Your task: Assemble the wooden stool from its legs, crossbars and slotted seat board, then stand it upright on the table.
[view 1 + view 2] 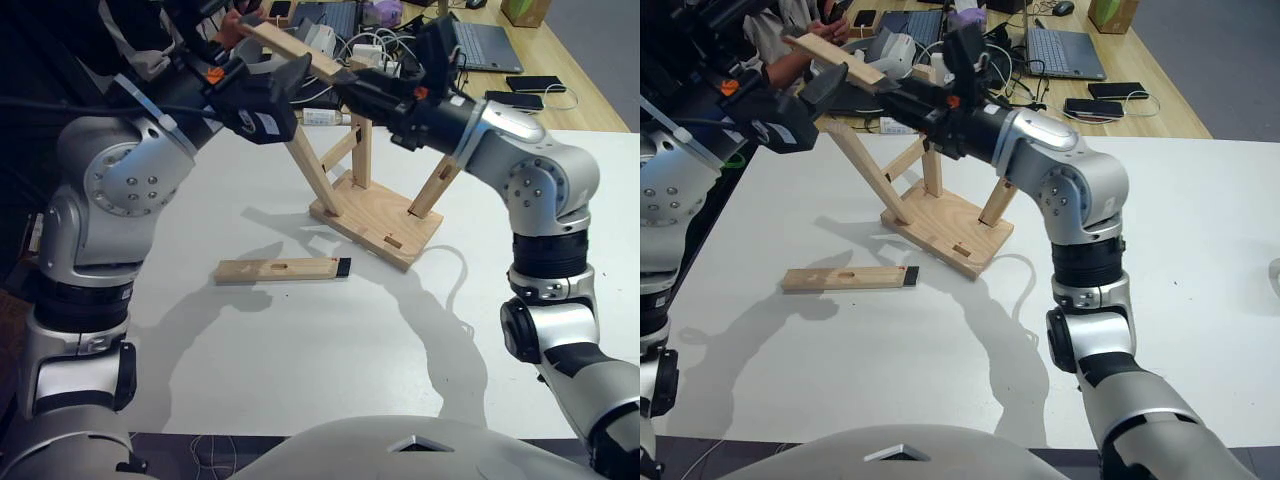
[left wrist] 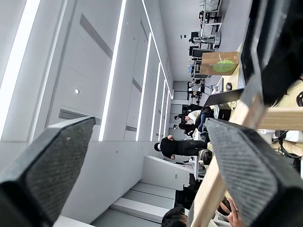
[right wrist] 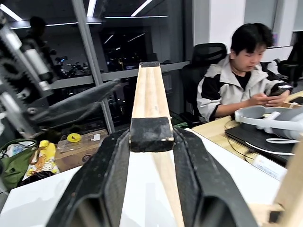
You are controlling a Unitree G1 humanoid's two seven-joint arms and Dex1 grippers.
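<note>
White table [image 1: 300, 360] fills the near ground, and on it, toward 1 o'clock from its centre, sits the half-built wooden stool [image 1: 358, 165]. Its slotted seat board [image 1: 385, 228] lies flat on the tabletop with the legs pointing up. A long leg [image 1: 312, 170] slants up toward 11 o'clock from the board's left corner, an upright leg stands at the board's far edge, and another leg [image 1: 437, 188] leans at 3 o'clock. A short crossbar [image 1: 338, 150] runs between the slanted and the upright leg. Above the stool, at 12 o'clock, a separate wooden bar [image 1: 290, 45] hangs in the air, tilted. The right gripper [image 3: 151, 135] is clamped on it, both fingers pressed against the sides of its black-capped end. The left gripper [image 1: 272, 68] is level with that bar at 10 o'clock of the stool, its two pads [image 2: 52, 161] spread wide apart and pinching nothing; I cannot tell whether they touch the wood. At 8 o'clock of the seat board, well apart from it, a loose slotted bar [image 1: 280, 269] lies flat on the table, its black cap toward the board. Beyond the table at 12 o'clock stands a wooden desk [image 1: 590, 90] carrying a laptop [image 1: 487, 45], phones [image 1: 535, 83] and a tangle of cables [image 1: 375, 45].
</note>
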